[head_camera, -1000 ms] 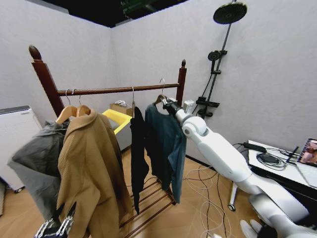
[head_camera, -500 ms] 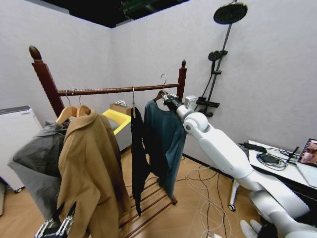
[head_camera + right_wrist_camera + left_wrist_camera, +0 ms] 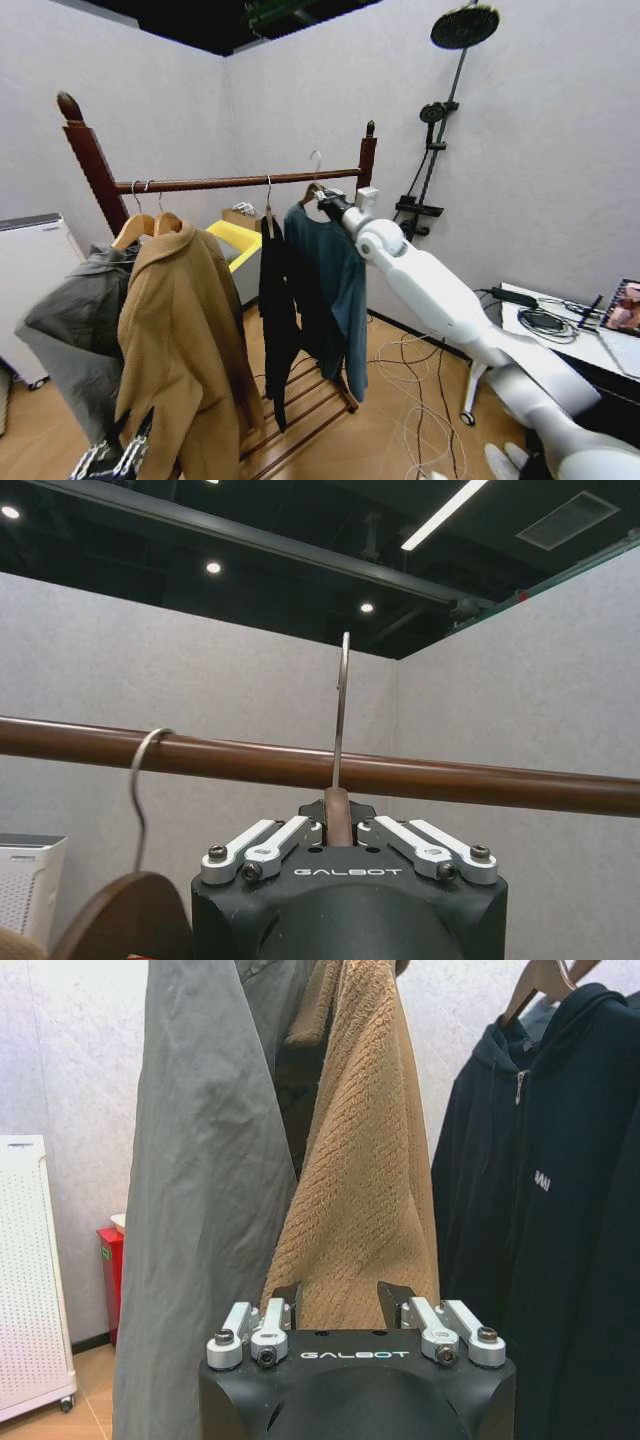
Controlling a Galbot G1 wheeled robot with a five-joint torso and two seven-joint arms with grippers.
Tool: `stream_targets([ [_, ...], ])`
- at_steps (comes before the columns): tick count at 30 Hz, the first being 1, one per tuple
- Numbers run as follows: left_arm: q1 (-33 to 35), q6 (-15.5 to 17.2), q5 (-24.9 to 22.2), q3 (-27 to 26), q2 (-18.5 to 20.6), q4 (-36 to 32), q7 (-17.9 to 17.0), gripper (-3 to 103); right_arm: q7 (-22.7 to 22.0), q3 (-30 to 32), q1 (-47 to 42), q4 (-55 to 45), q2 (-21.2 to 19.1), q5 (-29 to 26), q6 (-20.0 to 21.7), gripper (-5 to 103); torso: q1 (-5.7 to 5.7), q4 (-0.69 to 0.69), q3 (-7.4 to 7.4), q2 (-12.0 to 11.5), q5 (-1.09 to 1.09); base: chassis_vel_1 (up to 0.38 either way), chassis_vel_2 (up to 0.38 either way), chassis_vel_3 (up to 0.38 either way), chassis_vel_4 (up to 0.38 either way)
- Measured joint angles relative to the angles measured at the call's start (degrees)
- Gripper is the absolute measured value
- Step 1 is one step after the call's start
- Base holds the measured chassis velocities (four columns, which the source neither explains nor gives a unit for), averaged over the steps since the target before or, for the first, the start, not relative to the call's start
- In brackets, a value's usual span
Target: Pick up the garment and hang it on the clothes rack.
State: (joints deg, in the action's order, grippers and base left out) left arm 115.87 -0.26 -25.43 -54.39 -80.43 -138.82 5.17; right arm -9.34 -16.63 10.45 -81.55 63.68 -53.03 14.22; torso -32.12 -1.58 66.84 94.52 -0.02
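The right gripper (image 3: 325,198) is raised up to the horizontal bar of the tall dark reddish-brown wooden clothes rack (image 3: 230,182), near its far post. Its fingers are closed on the neck of the wooden hanger (image 3: 338,815) that carries the dark teal-blue long-sleeved shirt (image 3: 325,275). The shirt hangs straight down under the gripper, just beside a black garment (image 3: 275,300) on the bar. In the head view the metal hook (image 3: 316,162) of the hanger stands above the bar and I cannot tell if it is over it.

The right wrist view is more exact: the hook (image 3: 341,705) rises upright from between the closed fingers and its top is higher than the bar (image 3: 400,775); the thin wire crosses in front of the bar. Another wire hook (image 3: 145,780) already sits on the bar close by.

The left gripper (image 3: 112,455) waits low in front of a tan coat (image 3: 185,340). In the left wrist view its fingers (image 3: 285,1300) are apart and hold nothing, with the tan coat (image 3: 360,1160) and a grey coat (image 3: 200,1190) ahead.
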Motion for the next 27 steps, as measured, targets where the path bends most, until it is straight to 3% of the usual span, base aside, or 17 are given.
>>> stream_targets([
  [5, 0.00, 0.00, 0.00, 0.00, 0.00, 0.00, 0.00, 46, -0.94, -0.58, 0.16, 0.20, 1.86, 0.01, 2.71, 10, 0.00, -0.01, 0.00, 0.00, 0.01, 0.000, 0.000, 0.000, 0.000],
  [27, 0.00, 0.00, 0.00, 0.00, 0.00, 0.00, 0.00, 46, -1.18, -0.56, 0.03, 0.09, 1.87, 0.03, 2.94, 10, 0.00, -0.02, 0.00, 0.00, 0.02, 0.000, 0.000, 0.000, 0.000],
])
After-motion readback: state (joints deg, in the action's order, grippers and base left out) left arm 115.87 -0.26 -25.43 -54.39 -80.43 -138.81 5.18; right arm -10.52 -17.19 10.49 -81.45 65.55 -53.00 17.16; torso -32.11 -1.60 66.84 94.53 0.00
